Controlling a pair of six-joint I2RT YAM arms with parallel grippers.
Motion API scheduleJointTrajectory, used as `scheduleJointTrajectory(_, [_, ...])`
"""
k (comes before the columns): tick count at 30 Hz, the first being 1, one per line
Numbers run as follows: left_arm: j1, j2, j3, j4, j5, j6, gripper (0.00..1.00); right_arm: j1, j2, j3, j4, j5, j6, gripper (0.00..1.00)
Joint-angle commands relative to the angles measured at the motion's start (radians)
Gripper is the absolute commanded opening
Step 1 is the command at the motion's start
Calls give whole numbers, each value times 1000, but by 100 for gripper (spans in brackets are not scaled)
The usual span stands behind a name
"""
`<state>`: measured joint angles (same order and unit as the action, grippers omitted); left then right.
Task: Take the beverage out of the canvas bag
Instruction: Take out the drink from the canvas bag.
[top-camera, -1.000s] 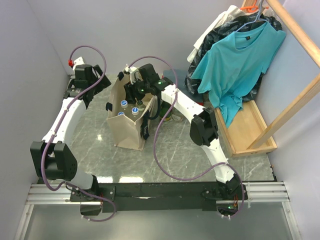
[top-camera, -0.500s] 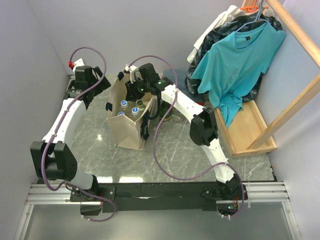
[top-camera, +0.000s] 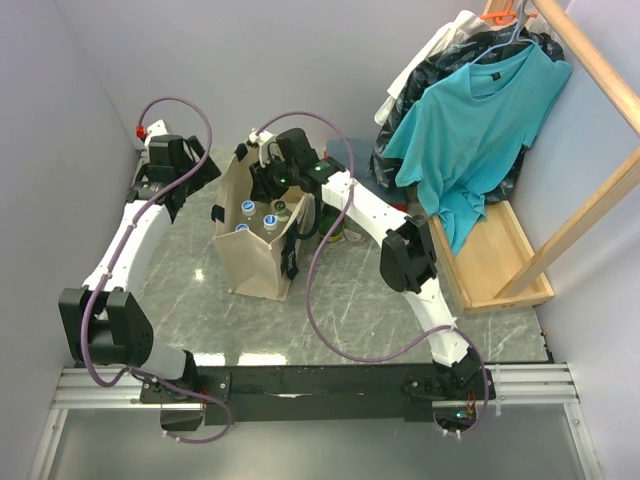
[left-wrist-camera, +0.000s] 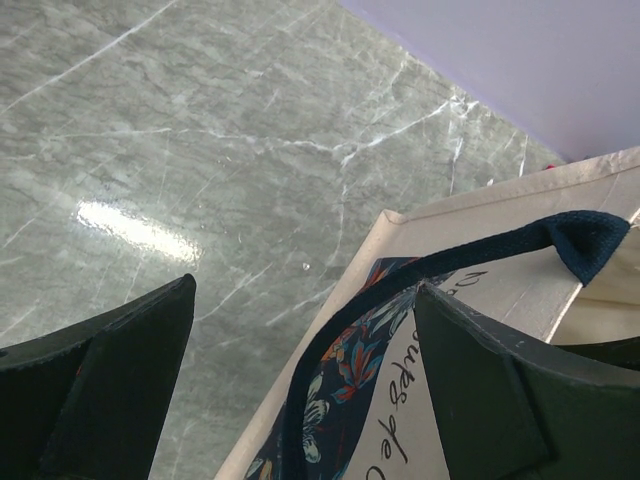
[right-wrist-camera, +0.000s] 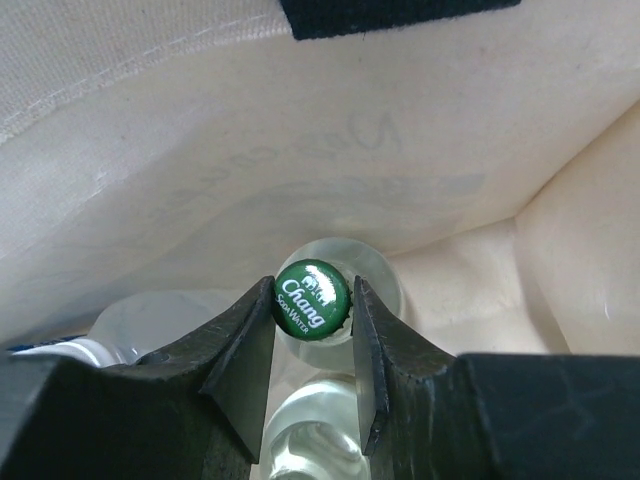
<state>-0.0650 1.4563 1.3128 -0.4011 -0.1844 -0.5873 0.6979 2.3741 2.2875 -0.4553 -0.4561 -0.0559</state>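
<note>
Canvas bag (top-camera: 258, 262) — beige, black straps, upright, open, near worktop's far edge. Beverage (right-wrist-camera: 311, 300) — clear bottle, green cap, upright inside bag, cap pinched in my right gripper (right-wrist-camera: 311, 322).

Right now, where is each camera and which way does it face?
Top: above and behind, facing down on table, bag, left arm, right arm.
Left wrist: facing down at the bag's rim; left gripper open.
Right wrist: looking down into the bag; right gripper shut on the green-capped bottle.
Shared: the bag, in all three.
</note>
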Motion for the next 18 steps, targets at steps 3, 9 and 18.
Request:
scheduleJointTrajectory(3, [11, -48, -1, 24, -26, 14, 96, 14, -122, -34, 69, 57, -2, 0])
scheduleJointTrajectory(9, [13, -56, -10, 25, -23, 6, 96, 14, -147, -33, 81, 76, -10, 0])
scheduleJointTrajectory(18, [13, -54, -7, 24, -21, 6, 96, 15, -154, 3, 106, 93, -13, 0])
